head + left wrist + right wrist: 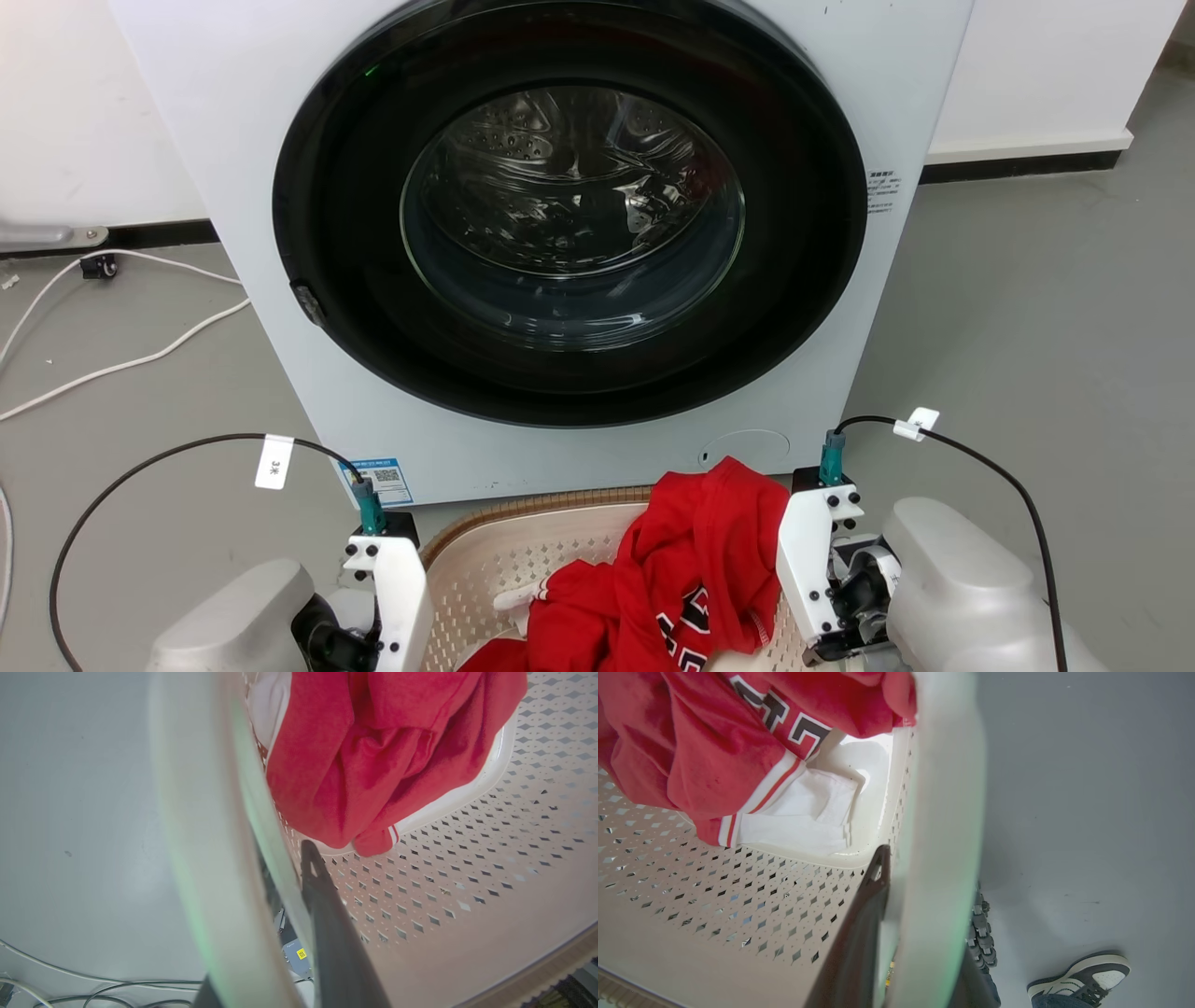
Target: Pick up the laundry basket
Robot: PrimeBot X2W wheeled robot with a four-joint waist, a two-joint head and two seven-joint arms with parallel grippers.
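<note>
Laundry basket [509, 569]: in the head view it sits at the bottom centre of the frame, on the floor just in front of the washing machine [579, 233]. A red garment [691, 579] is heaped inside and piled up toward its right side.
Left hand [397, 597]: lower left of the head view, set against the basket's left rim, with its fingers hidden below.
Right hand [812, 569]: lower right of the head view, set against the right rim, just beside the red garment.
Left wrist view: one dark finger [322, 896] lies inside along the perforated wall, and the pale blurred rim runs up the frame beside it. The hand straddles the wall with its fingers; whether they press on it cannot be told.
Right wrist view: this is the mirror case, with one dark finger [873, 882] inside and the rim between it and the grey floor. A white cloth [803, 816] lies under the red garment, and a person's shoe [1083, 975] is at the lower right.
Step in hand: judged to be securing both sides before the lift.
Doing it well: both hands should probably clamp evenly on the rim, not on fabric. They should then rise together, slowly and level, so the load does not slide, keeping clear of the washer's front and the nearby foot.
</note>
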